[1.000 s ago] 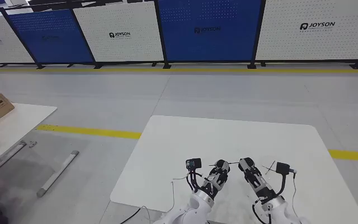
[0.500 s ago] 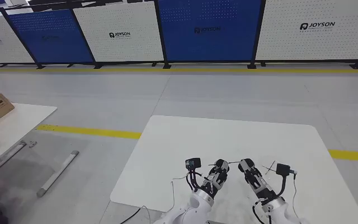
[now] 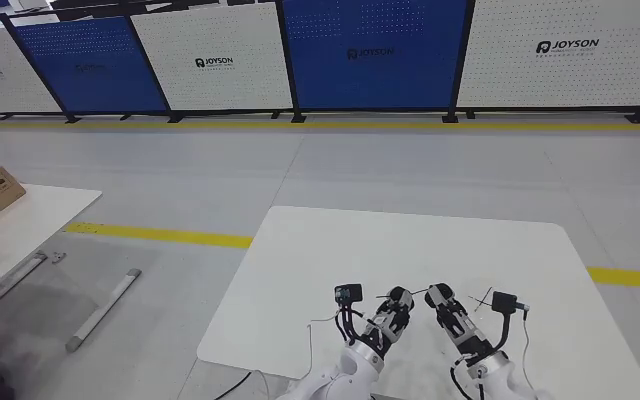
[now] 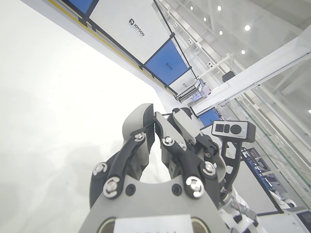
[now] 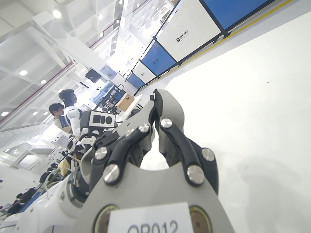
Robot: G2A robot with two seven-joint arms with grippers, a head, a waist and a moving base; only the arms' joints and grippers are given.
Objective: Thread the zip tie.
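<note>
A thin black zip tie point(image 3: 415, 292) stretches between my two grippers, well above the near part of the white table point(image 3: 400, 240). My left gripper point(image 3: 398, 297) is shut on the strap point(image 4: 145, 127); in the left wrist view the fingertips point(image 4: 154, 116) pinch it and the strap runs on toward the right gripper point(image 4: 181, 115) close behind. My right gripper point(image 3: 438, 293) is also shut, and a small black piece of the tie point(image 5: 151, 97) sticks out at its tips point(image 5: 155, 98). The two grippers stand tip to tip, a small gap apart.
The table's far half lies bare in front of the grippers. A second white table point(image 3: 40, 215) and a grey bar on the floor point(image 3: 103, 310) are off to the left. Blue and white panels point(image 3: 370, 55) line the back.
My left gripper has shifted slightly toward the right gripper, narrowing the gap. The right gripper has barely moved.
</note>
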